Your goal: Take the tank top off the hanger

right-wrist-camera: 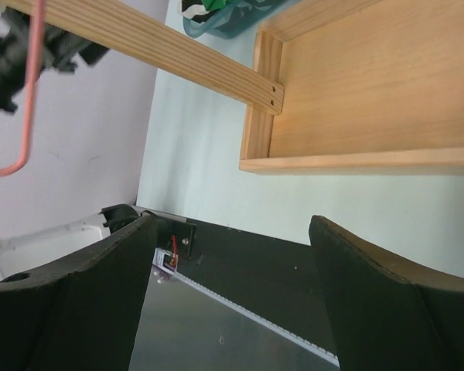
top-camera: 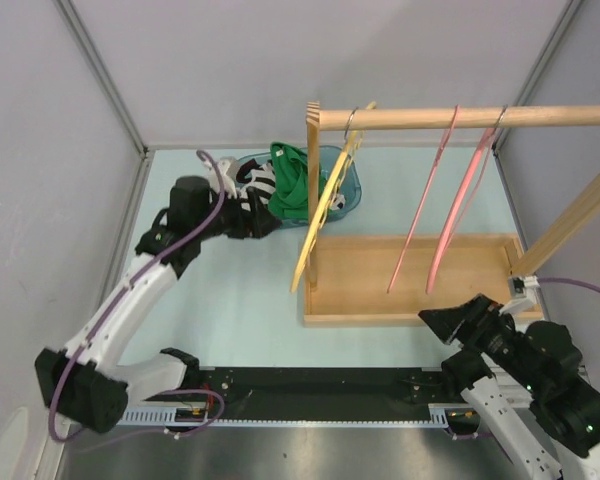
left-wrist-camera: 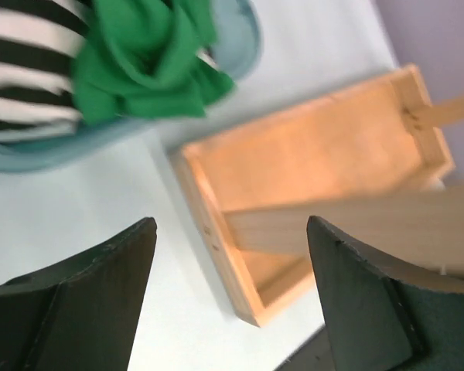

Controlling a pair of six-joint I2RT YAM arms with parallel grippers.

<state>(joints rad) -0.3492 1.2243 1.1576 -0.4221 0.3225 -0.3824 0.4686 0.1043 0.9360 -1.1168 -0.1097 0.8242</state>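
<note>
Both empty and wide open: left claw (left-wrist-camera: 232, 224) near tank top (left-wrist-camera: 147, 58), right claw (right-wrist-camera: 232, 220) apart.

Green tank top (top-camera: 288, 185) in teal bin (top-camera: 355, 190)

Pale lilac-grey walls (top-camera: 230, 60) around a light blue tabletop (top-camera: 240, 300)

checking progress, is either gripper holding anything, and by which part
Nothing is held. The left gripper is open near the green tank top in the teal plastic basket; the right gripper is open too, empty.
</note>
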